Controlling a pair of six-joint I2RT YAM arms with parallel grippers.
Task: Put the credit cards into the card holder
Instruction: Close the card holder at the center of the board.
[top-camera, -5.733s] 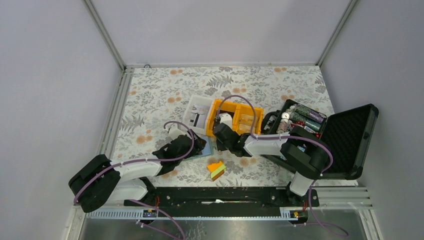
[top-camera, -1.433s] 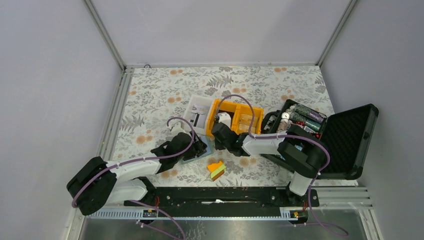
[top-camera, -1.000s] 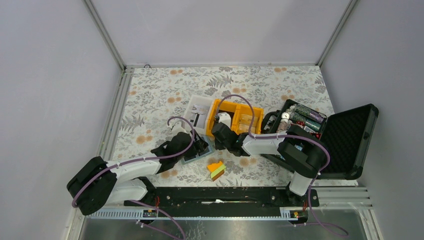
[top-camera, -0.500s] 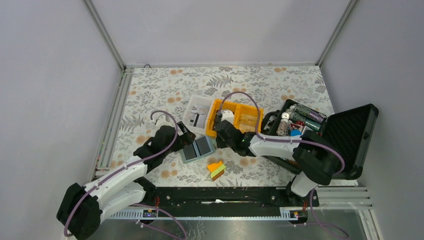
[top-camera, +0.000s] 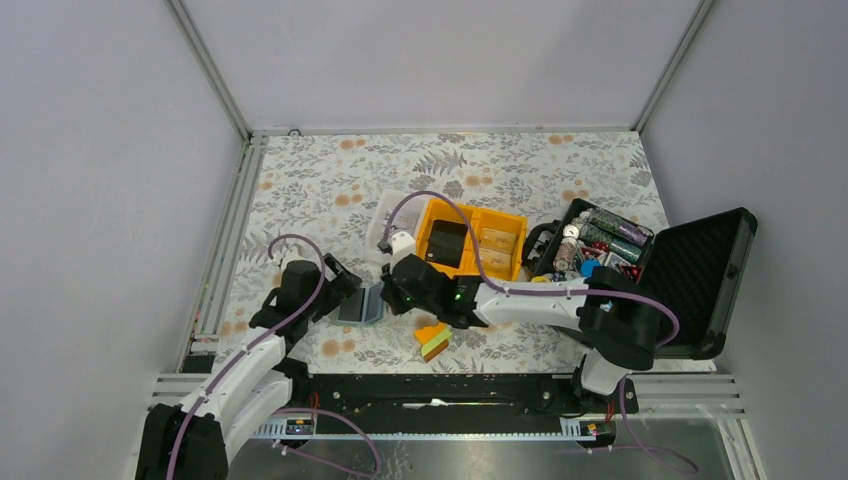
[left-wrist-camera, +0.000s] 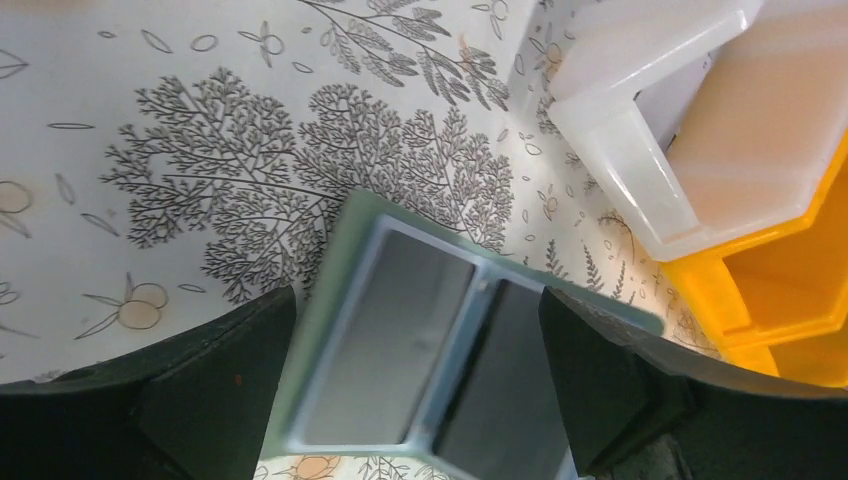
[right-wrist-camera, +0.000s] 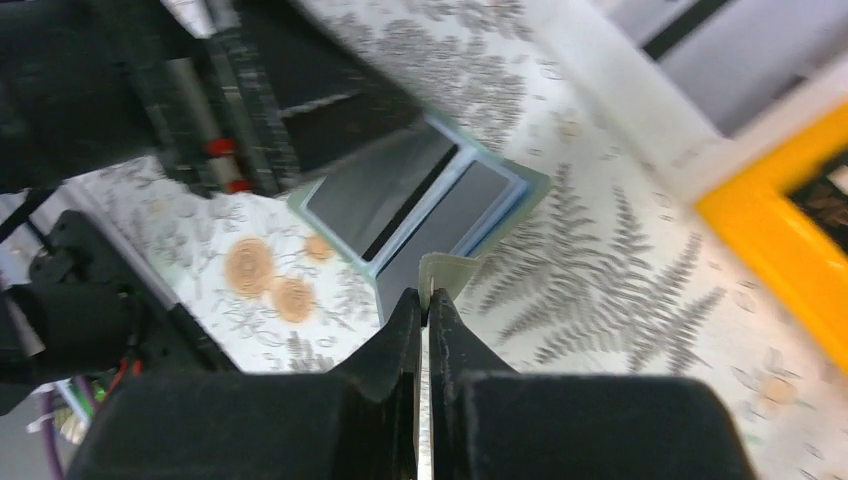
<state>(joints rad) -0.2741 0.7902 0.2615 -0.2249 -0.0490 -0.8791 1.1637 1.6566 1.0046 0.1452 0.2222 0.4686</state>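
The card holder (top-camera: 360, 305) lies open on the floral table, a grey-green bifold with grey inner panels. In the left wrist view the card holder (left-wrist-camera: 420, 350) sits between the wide-apart fingers of my open left gripper (left-wrist-camera: 415, 410). From above, the left gripper (top-camera: 345, 290) is just left of it. My right gripper (top-camera: 385, 297) is at its right side. In the right wrist view that gripper (right-wrist-camera: 423, 300) is shut on a thin tan card above the card holder (right-wrist-camera: 445, 268). A black card (top-camera: 447, 243) and tan cards (top-camera: 497, 240) lie in the yellow bin (top-camera: 512, 222).
A white bin (top-camera: 384, 222) stands left of the yellow bin, close behind the card holder. An orange-yellow-green wedge block (top-camera: 433, 341) lies near the front. The open black foam-lined case (top-camera: 700, 270) with poker chips (top-camera: 600, 240) stands at the right.
My left arm has pulled back to the left and its gripper has opened. The right gripper has left the yellow bin and moved left, and the card holder has shifted left.
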